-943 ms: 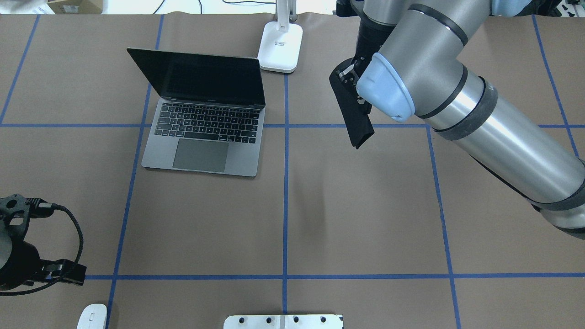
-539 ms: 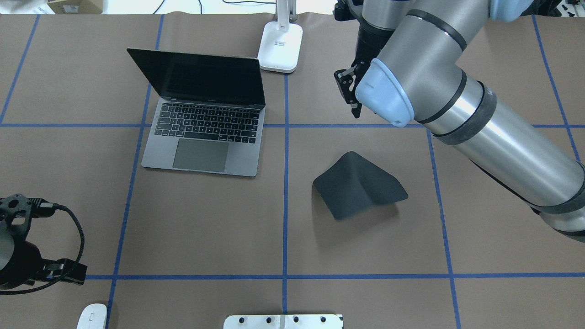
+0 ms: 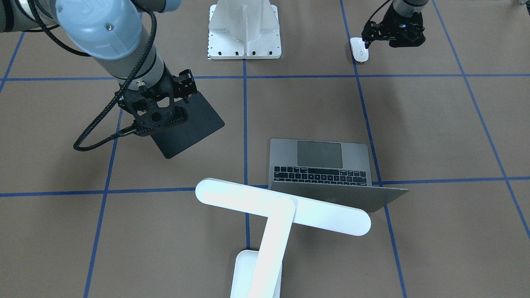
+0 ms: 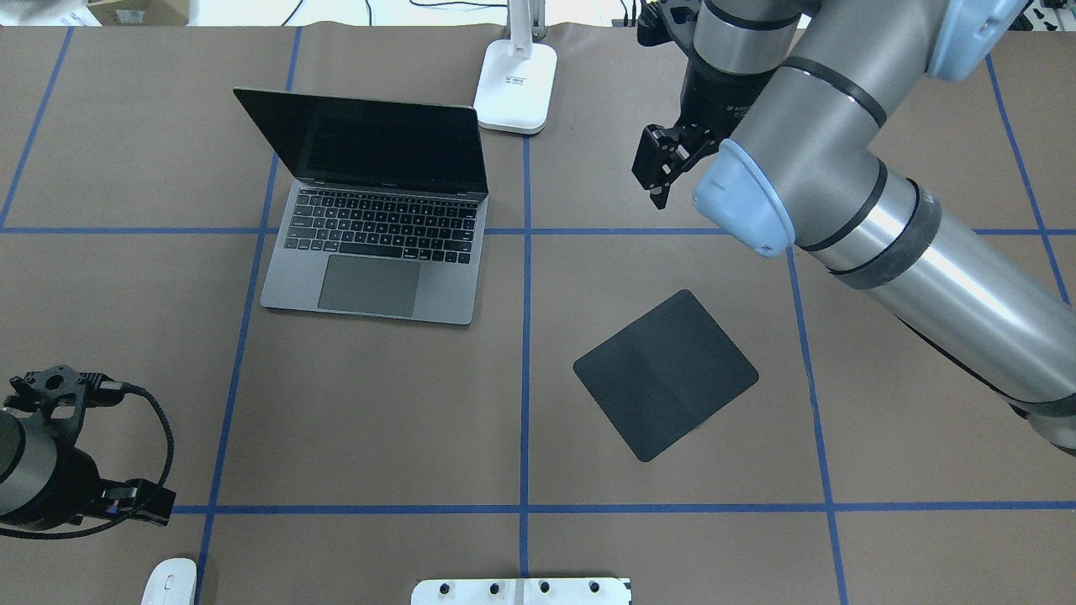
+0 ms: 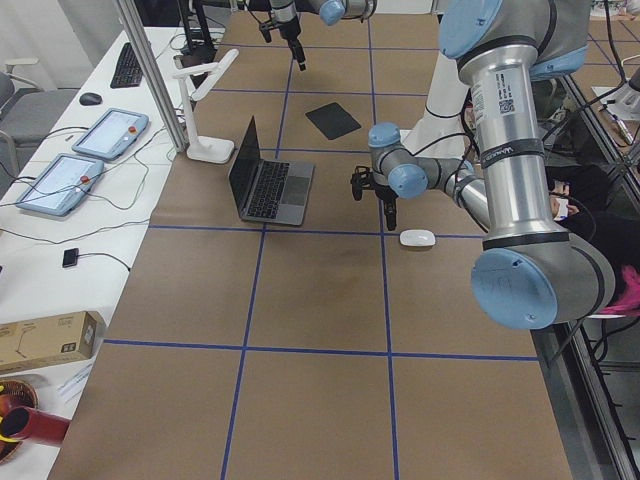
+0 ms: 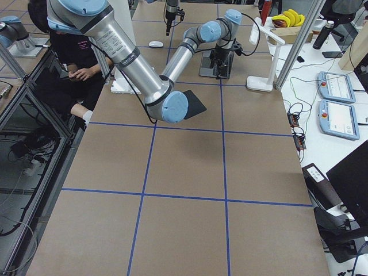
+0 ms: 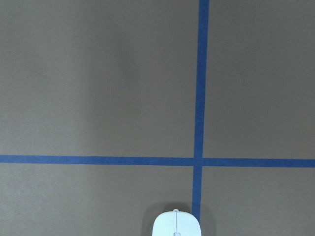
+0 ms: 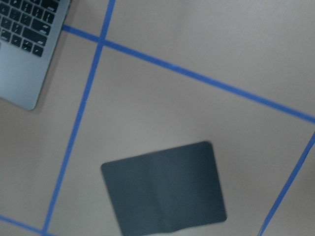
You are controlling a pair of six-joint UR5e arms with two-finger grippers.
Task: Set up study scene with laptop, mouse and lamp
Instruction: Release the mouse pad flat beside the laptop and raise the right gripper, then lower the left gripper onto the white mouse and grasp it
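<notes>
While the right pincer (image 4: 660, 189) hangs spread and empty near a flat black rectangular pad (image 4: 666, 376), the small glossy white mouse (image 3: 358, 49) lies on the table beside the left pincer (image 3: 366, 41), which is spread open too.

A flat brown paper table surface (image 7: 98, 88) is seen from straight above, crossed by two strips of blue tape (image 7: 198, 161) — one vertical, one horizontal — which meet right of centre. A small glossy white oval mouse (image 7: 175, 225) is cut off by the bottom edge, just beside the vertical strip.
</notes>
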